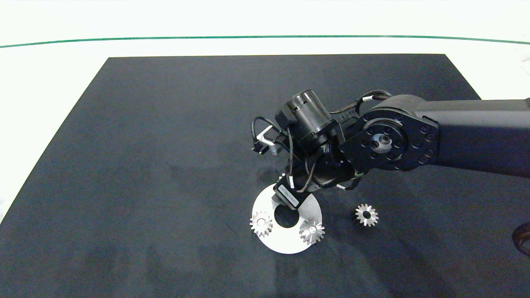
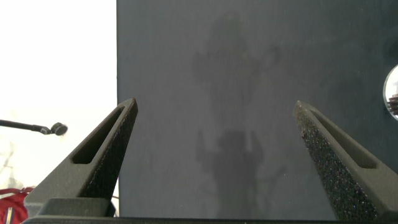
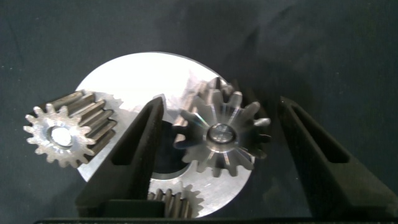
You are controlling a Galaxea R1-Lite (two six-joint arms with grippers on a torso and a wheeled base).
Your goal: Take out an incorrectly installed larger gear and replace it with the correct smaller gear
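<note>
With its grey fingers spread wide, the right gripper (image 3: 214,146) is positioned astride a silver star-toothed gear (image 3: 219,132) on the flat white disc (image 1: 265,240); nothing is gripped.

three gears (image 1: 261,224) on disc (image 1: 285,243); smaller gear (image 1: 367,215) right

Bright overhead light, glare on disc (image 1: 265,240), perhaps soft shadows

mat (image 1: 165,145): matte black, bordered by a white table (image 1: 62,25) carrying one thin green line (image 1: 248,37). disc (image 1: 285,244): bright silver-white with a dark centre hole. gears on the disc (image 1: 261,223) and loose gear (image 1: 367,215): silver metal with darker sides; right arm (image 1: 455,136): black.
</note>
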